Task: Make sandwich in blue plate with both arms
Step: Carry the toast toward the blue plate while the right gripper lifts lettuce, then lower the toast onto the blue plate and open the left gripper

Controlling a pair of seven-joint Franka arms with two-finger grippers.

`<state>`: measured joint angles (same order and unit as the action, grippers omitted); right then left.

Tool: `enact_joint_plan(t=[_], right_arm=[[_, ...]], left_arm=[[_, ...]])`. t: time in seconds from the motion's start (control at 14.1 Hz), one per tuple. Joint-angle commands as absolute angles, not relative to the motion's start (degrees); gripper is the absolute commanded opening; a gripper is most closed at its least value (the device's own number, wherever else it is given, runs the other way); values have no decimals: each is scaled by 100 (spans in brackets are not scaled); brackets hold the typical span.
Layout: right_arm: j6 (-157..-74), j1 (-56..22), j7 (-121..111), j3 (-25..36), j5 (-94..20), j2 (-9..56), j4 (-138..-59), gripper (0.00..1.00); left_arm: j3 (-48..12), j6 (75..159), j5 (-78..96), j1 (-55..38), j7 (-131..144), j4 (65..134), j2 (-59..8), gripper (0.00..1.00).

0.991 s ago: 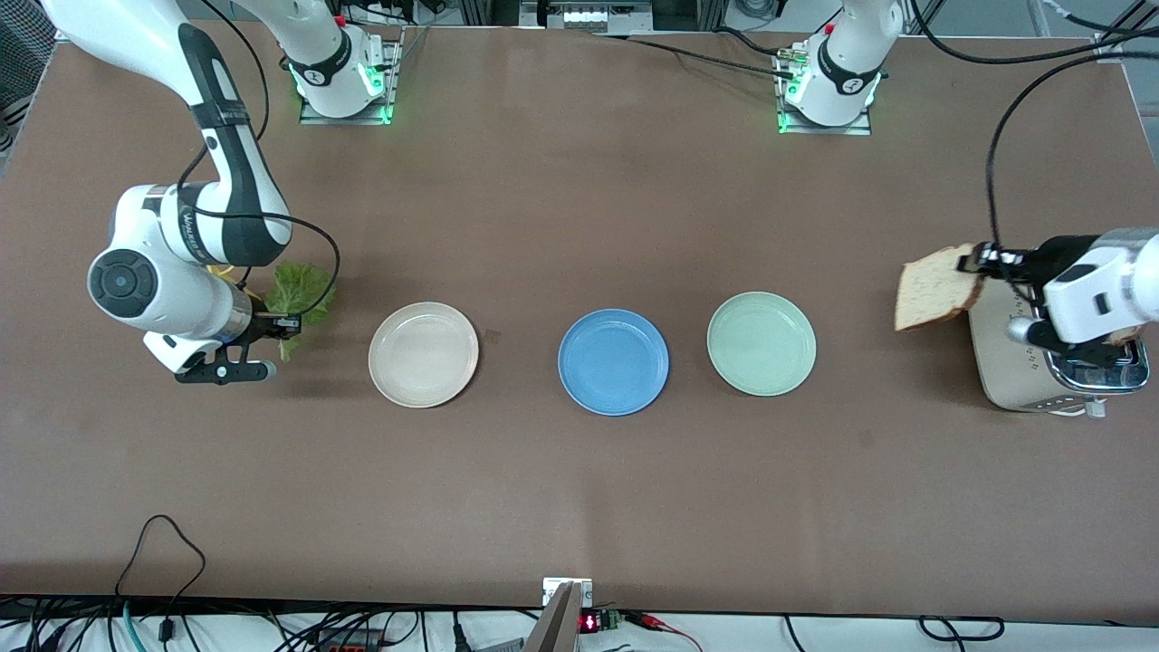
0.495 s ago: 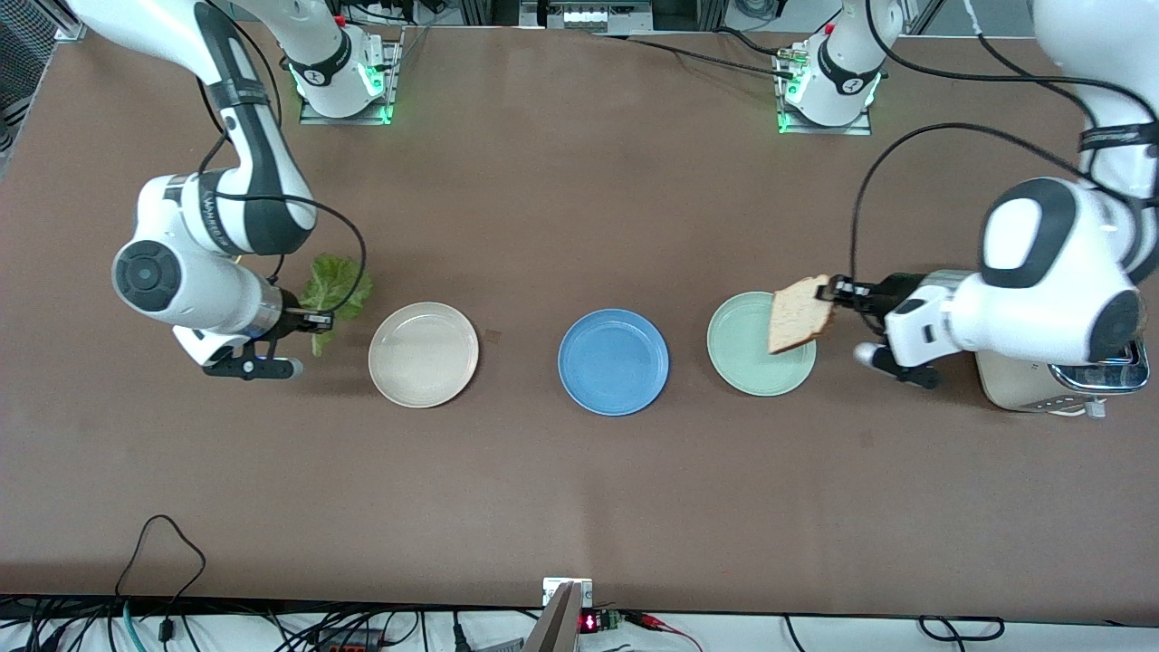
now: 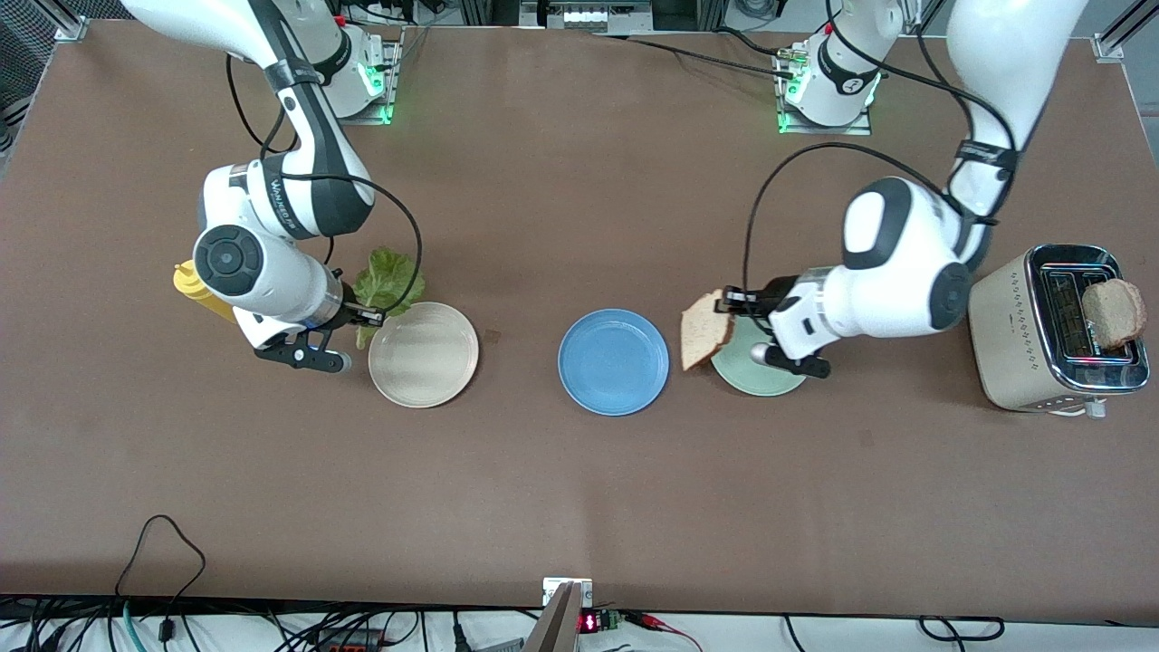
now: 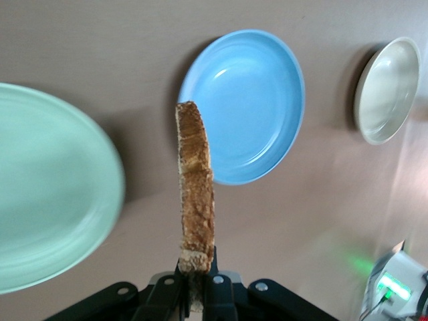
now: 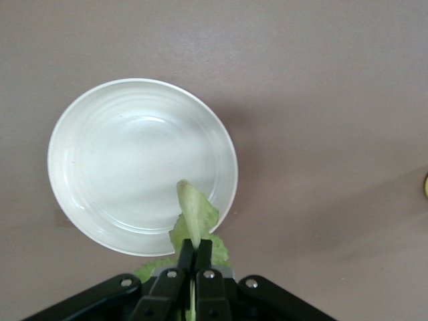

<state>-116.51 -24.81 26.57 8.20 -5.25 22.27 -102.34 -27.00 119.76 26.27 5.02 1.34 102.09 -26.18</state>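
**Both grippers loaded, blue plate bare**

Three plates sit in a row across the table, at about the same distance from the front camera. The blue plate (image 3: pixel 613 362) lies in the middle with nothing in it. The cream-white plate (image 3: pixel 423 354) lies toward the right arm's end, the pale green plate (image 3: pixel 756 369) toward the left arm's end; both hold nothing.

The left gripper (image 3: pixel 730 304) is up in the air over the edge of the pale green plate that faces the blue plate. Its fingers are closed narrowly on one edge of a bread slice (image 3: pixel 705 330), which sticks out from the fingertips toward the blue plate. In the left wrist view the bread slice (image 4: pixel 196 214) stands edge-on, crust showing, pinched at its base between the two fingers, with the blue plate (image 4: pixel 244 107) below it and apart from it.

The right gripper (image 3: pixel 369 314) is over the table just beside the rim of the cream-white plate, at the right arm's end. Its fingers are pressed together on a lettuce leaf (image 3: pixel 385 279). In the right wrist view the lettuce leaf (image 5: pixel 195 219) rises from between the closed fingers, its tip over the rim of the cream-white plate (image 5: pixel 134 167).

A yellow bottle (image 3: pixel 197 288) is partly hidden under the right arm. The toaster (image 3: pixel 1055 330) stands at the left arm's end of the table, with a second bread slice (image 3: pixel 1113 313) poking out of one slot.
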Motion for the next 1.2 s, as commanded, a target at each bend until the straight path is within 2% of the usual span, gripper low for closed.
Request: enact_joint_plan(t=[0.0, 0.21, 0.42, 0.64, 1.13], right_arm=[[-11602, -2645, 3066, 853, -624, 2452, -9915, 0], [-11593, -2724, 3269, 853, -624, 2513, -9905, 0], [-11593, -2725, 3436, 853, -1159, 2557, -9896, 0], [-11601, -2839, 3594, 853, -1195, 2601, -9870, 0], [-11593, -2970, 3850, 853, -1187, 2689, -9800, 0]], left_arm=[[-2689, 12680, 3049, 28, 448, 10178, -2820, 1], [-2689, 13340, 3050, -246, 519, 10038, -3189, 0], [-2689, 13377, 3059, -422, 527, 9739, -3541, 1], [-2698, 13368, 3050, -527, 545, 9414, -3902, 0], [-2698, 13377, 3444, -870, 896, 9299, -4069, 1]])
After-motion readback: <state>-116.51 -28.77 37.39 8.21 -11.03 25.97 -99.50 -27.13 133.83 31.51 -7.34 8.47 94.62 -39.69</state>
